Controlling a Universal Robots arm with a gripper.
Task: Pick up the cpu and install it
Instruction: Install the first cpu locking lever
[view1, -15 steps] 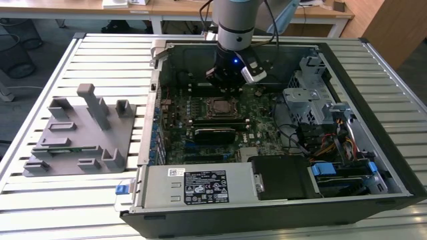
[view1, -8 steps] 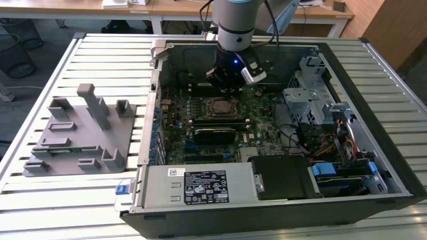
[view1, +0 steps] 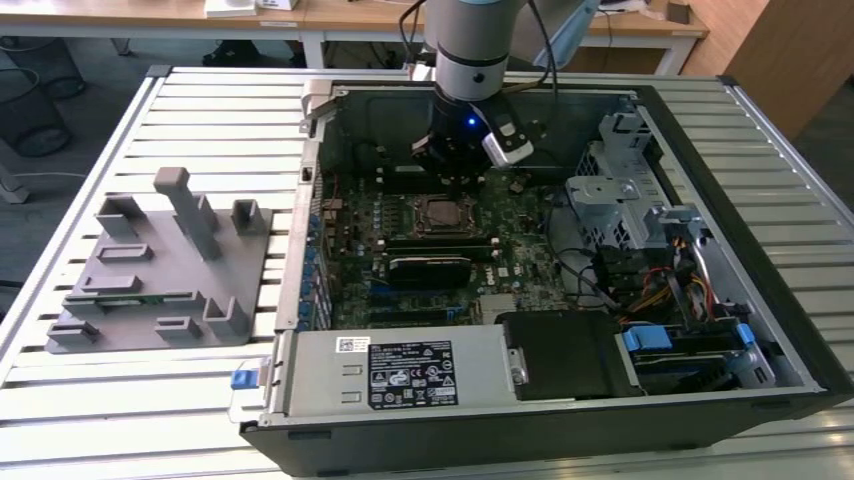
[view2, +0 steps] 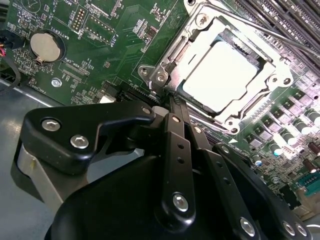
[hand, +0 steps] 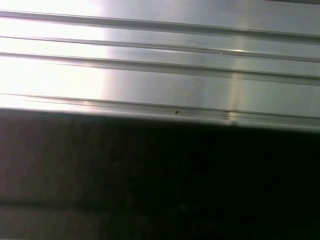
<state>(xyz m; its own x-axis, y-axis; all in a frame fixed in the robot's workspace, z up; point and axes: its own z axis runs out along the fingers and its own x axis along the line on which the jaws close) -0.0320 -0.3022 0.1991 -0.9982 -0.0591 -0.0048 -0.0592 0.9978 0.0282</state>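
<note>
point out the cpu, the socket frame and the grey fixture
cpu (view2: 222, 75), second wrist view, middle of its pale metal top
socket frame (view2: 202, 22), second wrist view, metal rim near a corner screw
grey fixture (view1: 127, 300), exterior view, flat base

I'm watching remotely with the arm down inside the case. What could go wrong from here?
1. The cpu lies in the socket frame, and the gripper is right at the frame's edge; a sideways nudge might shift the chip or scrape the frame.
2. The arm reaches into the open computer case near the drive cage and loose cables, so a wide swing might snag or strike them.
</note>
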